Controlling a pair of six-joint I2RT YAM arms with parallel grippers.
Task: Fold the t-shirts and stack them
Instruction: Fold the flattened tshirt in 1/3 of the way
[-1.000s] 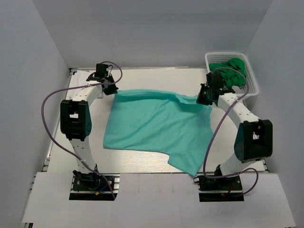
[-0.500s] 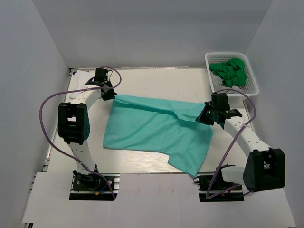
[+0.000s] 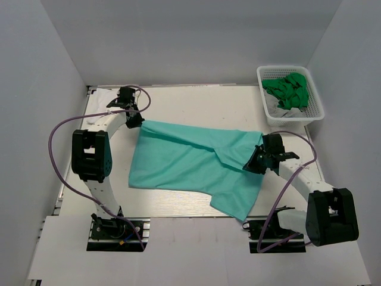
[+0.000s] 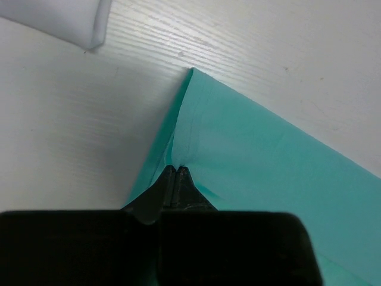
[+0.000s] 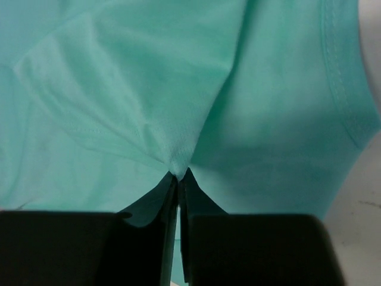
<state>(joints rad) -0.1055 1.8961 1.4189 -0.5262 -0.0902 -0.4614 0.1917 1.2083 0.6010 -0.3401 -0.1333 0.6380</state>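
The left gripper (image 4: 177,171) was clenched on the teal t-shirt (image 3: 196,161), its two fingertips pressed together with a pinch of the cloth caught between them. Just ahead of those tips the shirt's edge ran up to a sharp corner, and from there the fabric spread away to the gripper's right, lying flat on the table (image 3: 196,98). To the gripper's left was bare tabletop, and farther ahead on that side lay a folded white shirt (image 4: 65,21), well apart from the teal one, with only its rounded edge in view. The right gripper (image 5: 178,174) was likewise grasping the teal t-shirt: its jaws stood almost touching, with a small peak of cloth gathered at their tips. Ahead of it the fabric filled nearly the whole wrist view, creased into soft ridges to the gripper's left, with a stitched hem curving past on its right and a sliver of table beyond that hem. Seen from above, the shirt lay between the two grippers, one loose part trailing toward the arm bases on the right gripper's side. A little beyond the right gripper stood a white mesh basket (image 3: 290,121) holding a crumpled green t-shirt (image 3: 289,89).
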